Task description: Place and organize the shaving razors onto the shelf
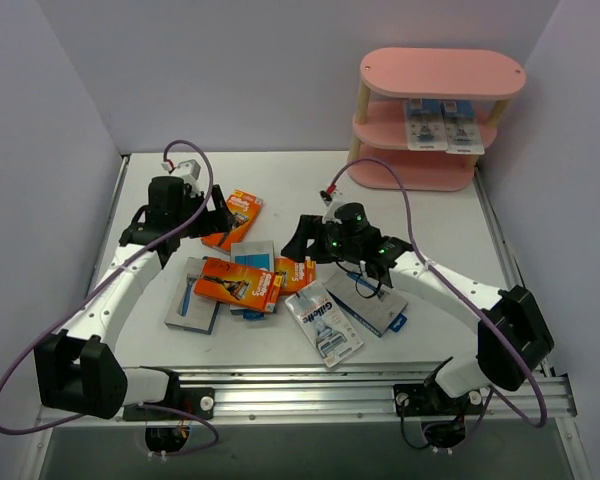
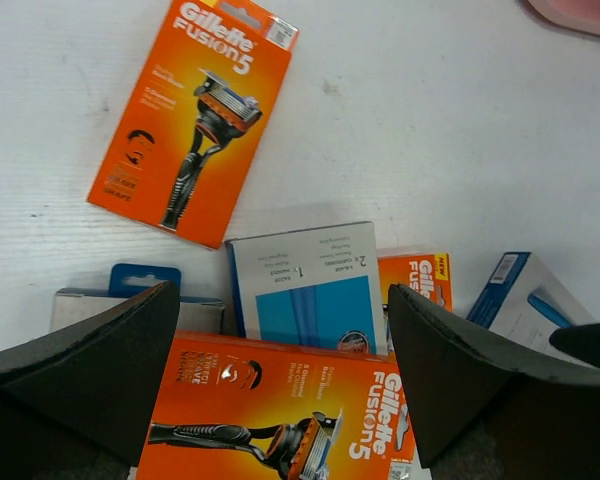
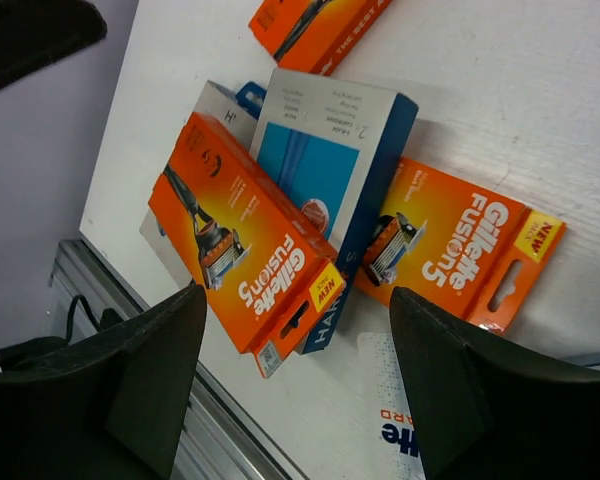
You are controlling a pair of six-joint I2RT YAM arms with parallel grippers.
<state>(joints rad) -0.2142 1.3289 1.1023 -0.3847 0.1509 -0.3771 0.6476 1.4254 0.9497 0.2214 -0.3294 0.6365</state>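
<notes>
The desk (image 1: 280,175) carries the whole job. The pink 3-tier shelf (image 1: 442,70) stands at its far right corner, and 2 white-blue cards (image 1: 442,125) lie side by side on the middle tier. The other tiers look bare from above, though the top board hides part of them.

About 7 packs are not yet shelved, most of them in a loose pile (image 1: 260,285) at the near centre of the desk. In it, the top orange pack (image 3: 245,250) lies tilted across a blue box (image 3: 330,170), with a second orange pack (image 3: 455,250) just right of that box. A grey box (image 1: 192,295) lies to the left. A Gillette card (image 1: 323,325) and a blue-grey box (image 1: 368,300) lie to the right. The lone orange pack (image 2: 192,115) lies flat on its own, farther back.

The left gripper (image 2: 280,370) hovers over the pile's far edge, jaws spread wide and empty. The right gripper (image 3: 300,390) hangs over the pile too, only partly open and holding nothing.

This looks like the start of the next pick, with the task roughly a quarter done. The right arm is nearer the shelf. Its likely move is to drop onto the top orange pack, whose raised edge offers a grip, close across the narrow width, then carry it far right onto a free tier.
</notes>
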